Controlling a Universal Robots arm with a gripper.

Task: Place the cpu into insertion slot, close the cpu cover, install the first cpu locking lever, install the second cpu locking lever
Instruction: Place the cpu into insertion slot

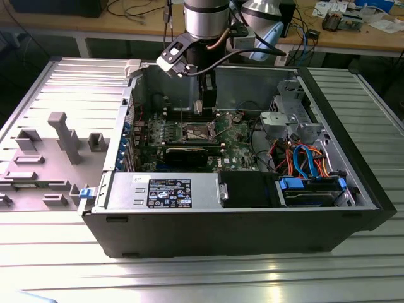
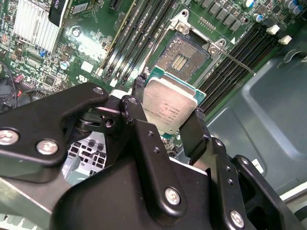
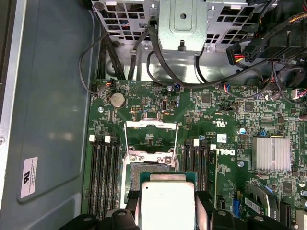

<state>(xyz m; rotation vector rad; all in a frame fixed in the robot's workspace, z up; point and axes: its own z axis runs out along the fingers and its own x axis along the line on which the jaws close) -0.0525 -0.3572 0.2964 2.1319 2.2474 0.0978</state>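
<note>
- You had the cpu (image 2: pixel 171 102) pinched by two opposite edges in the gripper (image 2: pixel 168 112), silver top facing the second wrist camera. In the first wrist view the cpu (image 3: pixel 165 202) sat between the two black fingers (image 3: pixel 203 207).
- Your gripper (image 3: pixel 167 207) was narrowed onto the chip, with a pad pressed to each side of it.
- The cpu hung over the insertion slot (image 2: pixel 183 57) and was not seated. The slot's contact field was bare, and one edge of the chip overlapped the slot's near rim in both wrist views.
- The cover (image 3: pixel 151 125) stood swung open at the far side of the insertion slot (image 3: pixel 146 168), with green board showing through its window.
- A thin metal lever (image 2: pixel 238 63) lay along one side of the slot, raised free.
- Black memory slots (image 3: pixel 102 177) flanked the slot on both sides of the motherboard (image 3: pixel 225 110).
- A finned heat sink (image 3: pixel 271 153) sat further out on the board, and a coin cell (image 3: pixel 117 99) lay beyond the cover.
- In the exterior view your gripper (image 1: pixel 207 104) reached down into the open case (image 1: pixel 252 227), over the middle of the board, with the power supply (image 1: pixel 164 189) along the near wall.
</note>
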